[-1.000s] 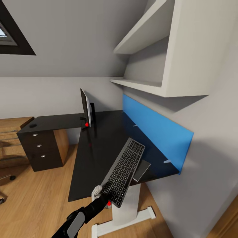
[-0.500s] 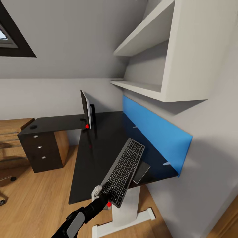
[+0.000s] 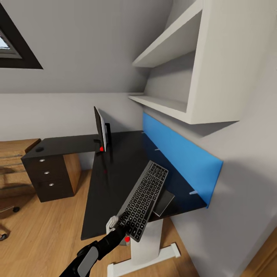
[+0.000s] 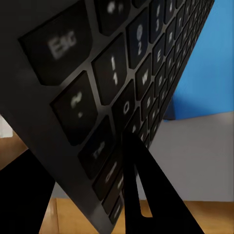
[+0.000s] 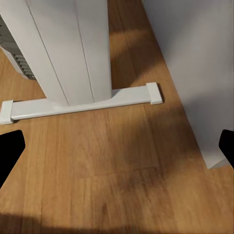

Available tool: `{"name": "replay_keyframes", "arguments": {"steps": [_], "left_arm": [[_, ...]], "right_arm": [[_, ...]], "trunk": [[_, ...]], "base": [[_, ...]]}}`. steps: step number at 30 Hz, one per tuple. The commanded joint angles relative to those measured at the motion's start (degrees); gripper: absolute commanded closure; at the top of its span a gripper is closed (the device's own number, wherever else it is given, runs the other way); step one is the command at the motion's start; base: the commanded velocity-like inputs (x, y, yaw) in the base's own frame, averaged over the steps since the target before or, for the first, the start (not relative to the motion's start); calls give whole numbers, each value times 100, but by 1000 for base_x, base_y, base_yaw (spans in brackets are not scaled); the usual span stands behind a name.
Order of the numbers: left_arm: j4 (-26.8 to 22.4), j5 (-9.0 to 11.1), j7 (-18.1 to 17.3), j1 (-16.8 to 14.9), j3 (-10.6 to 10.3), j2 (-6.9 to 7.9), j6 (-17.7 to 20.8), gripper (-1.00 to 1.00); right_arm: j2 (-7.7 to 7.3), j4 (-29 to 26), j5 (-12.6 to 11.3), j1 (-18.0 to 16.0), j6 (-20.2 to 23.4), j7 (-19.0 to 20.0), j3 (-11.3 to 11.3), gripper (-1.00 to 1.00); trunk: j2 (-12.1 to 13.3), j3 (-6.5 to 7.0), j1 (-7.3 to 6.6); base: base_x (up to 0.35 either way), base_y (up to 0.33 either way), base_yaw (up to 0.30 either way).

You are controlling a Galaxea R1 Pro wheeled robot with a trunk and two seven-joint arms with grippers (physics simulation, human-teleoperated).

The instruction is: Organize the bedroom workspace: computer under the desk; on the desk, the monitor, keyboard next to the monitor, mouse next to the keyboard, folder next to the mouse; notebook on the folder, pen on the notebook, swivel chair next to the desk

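Wooden floor lies open left of the desk, whose drawer unit stands far beyond the left gripper. That gripper clamps the keyboard by its near end, tilted over the desk's front edge, the monitor well beyond. The right gripper's fingers spread wide above bare floor by the white desk leg.

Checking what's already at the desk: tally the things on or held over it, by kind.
Monitor: 1
Keyboard, held in the left pincer: 1
Mouse: 1
Flat grey slab under the keyboard: 1
Total: 4
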Motion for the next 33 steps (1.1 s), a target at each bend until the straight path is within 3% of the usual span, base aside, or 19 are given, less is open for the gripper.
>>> {"name": "replay_keyframes", "arguments": {"steps": [1, 16, 28, 33], "left_arm": [[-2, 54, 6, -2, -4, 9, 49, 100], [-2, 54, 6, -3, -4, 26, 52, 100], [-10, 38, -10, -5, -12, 59, 49, 100], [-11, 37, -11, -4, -9, 61, 49, 100]], "right_arm": [[-2, 12, 52, -7, -25, 9, -47, -100], [-8, 12, 50, -7, -14, 9, -53, -100], [-15, 12, 41, -7, -11, 9, -56, -100], [-12, 12, 41, -7, -11, 9, -56, -100]], "trunk": [[38, 12, -23], [639, 281, -352], [639, 281, -352], [639, 281, -352]], "base": [[0, 0, 0], [0, 0, 0], [-8, 0, 0], [-237, 0, 0]]}}
